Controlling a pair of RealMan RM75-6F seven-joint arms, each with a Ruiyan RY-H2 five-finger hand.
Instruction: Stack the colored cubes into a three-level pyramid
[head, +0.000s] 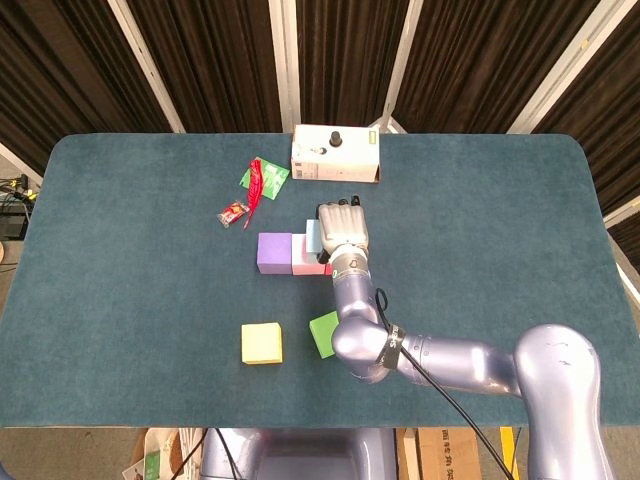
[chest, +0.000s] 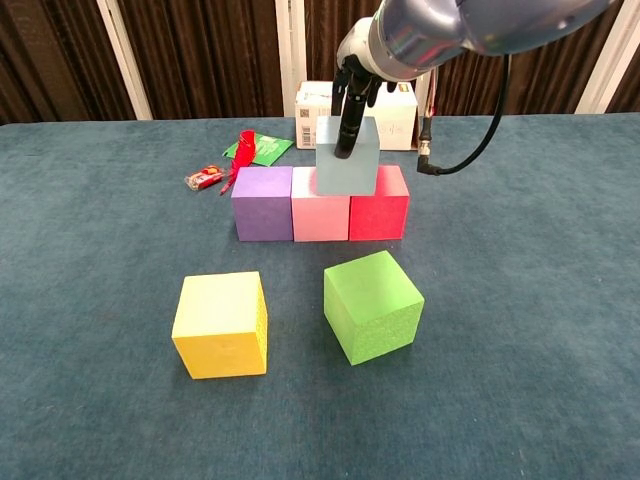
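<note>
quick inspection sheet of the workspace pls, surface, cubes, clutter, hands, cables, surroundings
surface: teal cloth table, cloth flat.
job's things: purple cube, pink cube and red cube in a touching row; light blue cube over the pink-red seam; yellow cube and green cube loose in front.
clutter: white box, red and green wrappers, small red packet.
hands: right hand is letting go of the light blue cube; left hand not in view.
cables: black cable hanging from the right arm.
surroundings: dark curtains behind.
</note>
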